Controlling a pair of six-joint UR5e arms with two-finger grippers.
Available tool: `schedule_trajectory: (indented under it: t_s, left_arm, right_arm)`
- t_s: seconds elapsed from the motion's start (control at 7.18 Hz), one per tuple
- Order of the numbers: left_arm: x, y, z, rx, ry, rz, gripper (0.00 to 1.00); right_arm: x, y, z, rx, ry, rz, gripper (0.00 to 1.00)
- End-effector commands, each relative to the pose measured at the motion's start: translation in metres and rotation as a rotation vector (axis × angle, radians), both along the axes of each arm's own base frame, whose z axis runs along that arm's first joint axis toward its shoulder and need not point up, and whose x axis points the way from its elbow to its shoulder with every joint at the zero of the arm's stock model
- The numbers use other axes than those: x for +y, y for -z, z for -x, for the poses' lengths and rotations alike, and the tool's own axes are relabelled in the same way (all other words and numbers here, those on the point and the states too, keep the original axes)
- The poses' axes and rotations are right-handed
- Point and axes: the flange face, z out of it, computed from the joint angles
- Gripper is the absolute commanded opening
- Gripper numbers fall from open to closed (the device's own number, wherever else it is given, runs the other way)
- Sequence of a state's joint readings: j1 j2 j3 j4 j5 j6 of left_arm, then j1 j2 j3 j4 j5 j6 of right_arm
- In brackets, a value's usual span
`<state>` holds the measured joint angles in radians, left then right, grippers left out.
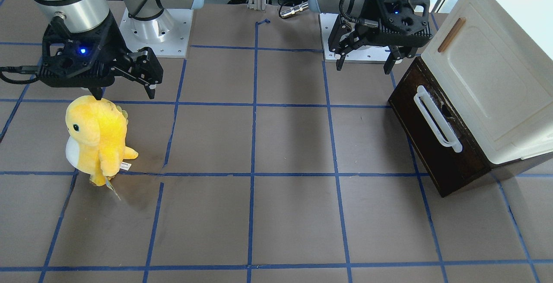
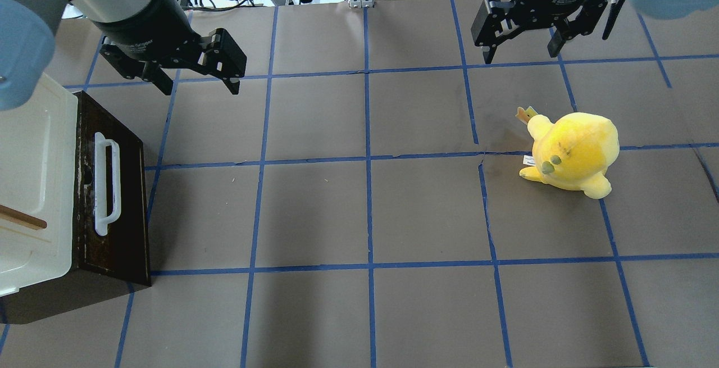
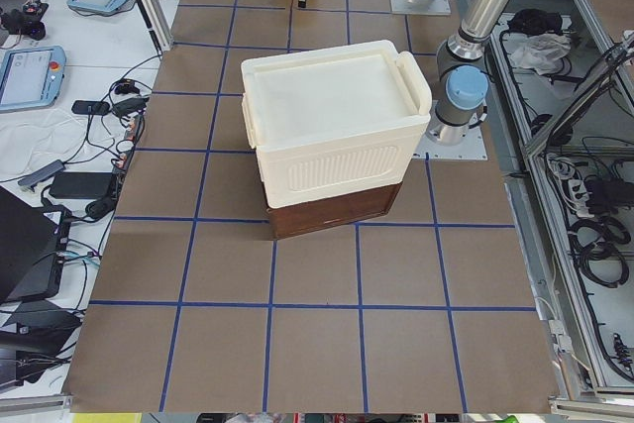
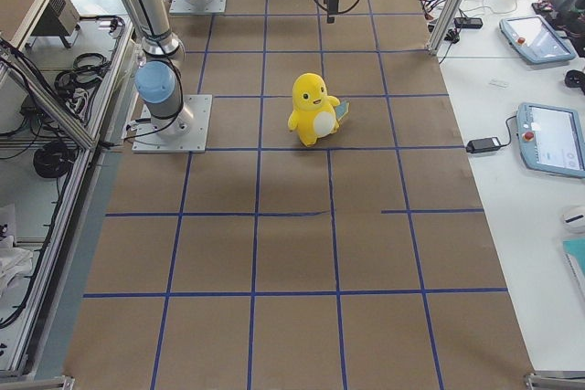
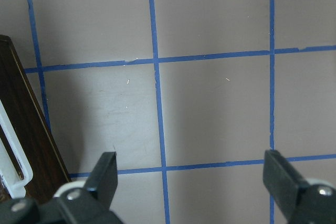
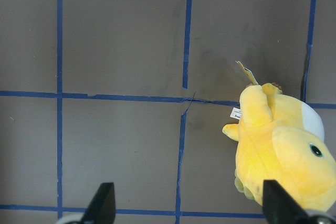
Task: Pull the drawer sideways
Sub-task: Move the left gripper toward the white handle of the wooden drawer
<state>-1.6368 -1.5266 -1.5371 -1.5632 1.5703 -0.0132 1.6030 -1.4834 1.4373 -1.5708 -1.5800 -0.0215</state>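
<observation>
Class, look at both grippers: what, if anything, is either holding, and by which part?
Nothing is held. The left gripper is open near the drawer, clear of its white handle; the right gripper is open near the yellow plush toy.

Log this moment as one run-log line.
phase: pre-grasp | left pincer: open, empty, short of white handle | right pincer: open, empty, near yellow plush | drawer: no pale interior showing

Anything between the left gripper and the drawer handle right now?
No: the overhead view shows only bare taped table between the left gripper and the white drawer handle.
</observation>
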Motion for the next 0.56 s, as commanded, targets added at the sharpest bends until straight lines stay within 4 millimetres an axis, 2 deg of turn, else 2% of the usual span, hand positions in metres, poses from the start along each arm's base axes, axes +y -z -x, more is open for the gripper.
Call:
schedule_trajectory:
  t_s: [0.0,0.14,0.28,0.42]
  left_arm:
    - [-0.004,0.014,-0.003,-0.03,-0.016,-0.02,1.0]
    - [-0.005,0.017,0.001,-0.027,-0.016,-0.024,1.0]
    - [-0.003,0.018,0.013,-0.031,-0.012,-0.019,1.0]
    - [0.0,0.019,0.023,-0.105,0.012,-0.023,1.0]
  right_arm:
    - [0.0,0.0,0.0,0.0,0.0,0.0,1.0]
    - [0.0,0.0,0.0,0.0,0.0,0.0,1.0]
    - [0.0,0.0,0.0,0.0,0.0,0.0,1.0]
    - [0.0,0.0,0.0,0.0,0.0,0.0,1.0]
